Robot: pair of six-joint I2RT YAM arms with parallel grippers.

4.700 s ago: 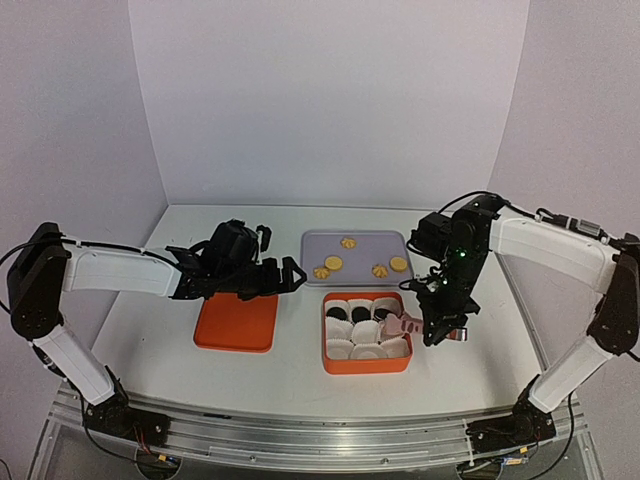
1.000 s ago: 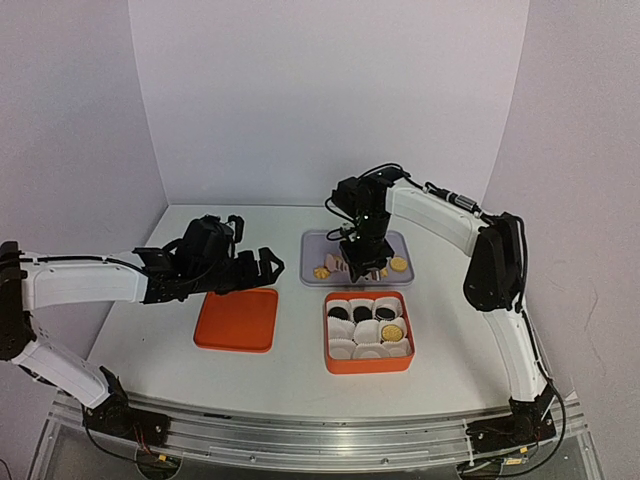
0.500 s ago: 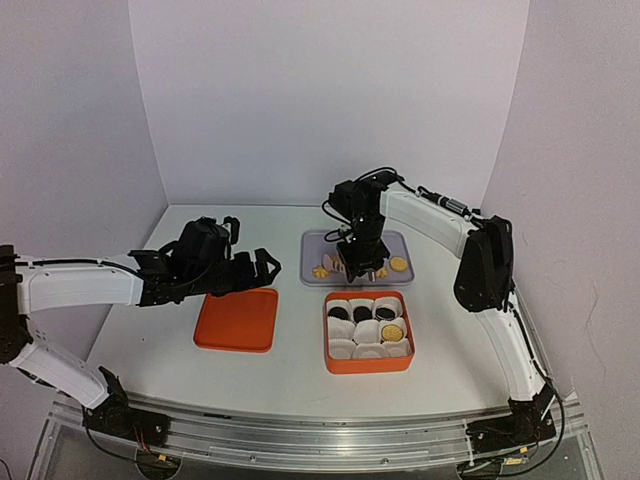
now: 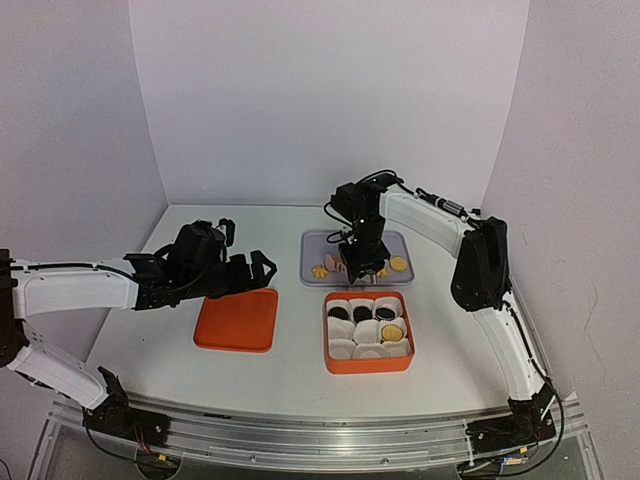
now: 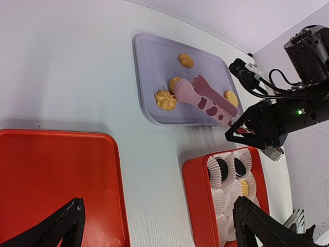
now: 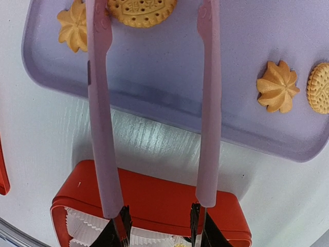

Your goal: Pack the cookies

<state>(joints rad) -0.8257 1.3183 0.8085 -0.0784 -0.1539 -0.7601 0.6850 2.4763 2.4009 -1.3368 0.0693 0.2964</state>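
Over tray (image 6: 154,62), right gripper (image 6: 159,226) around tongs (image 6: 97,128)

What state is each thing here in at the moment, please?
left gripper: jaws open, holding nothing.
right gripper: jaws part open, holding the pink tongs.
pink tongs: arms apart, tips over the purple tray.
orange box: open, four cups filled.
orange lid: off, beside the box.
cookies: four in cups, others loose on tray.

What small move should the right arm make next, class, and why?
Probably squeeze the right tool to close the pink tongs. A round yellow cookie lies between their open arms on the purple tray and is not yet pinched.
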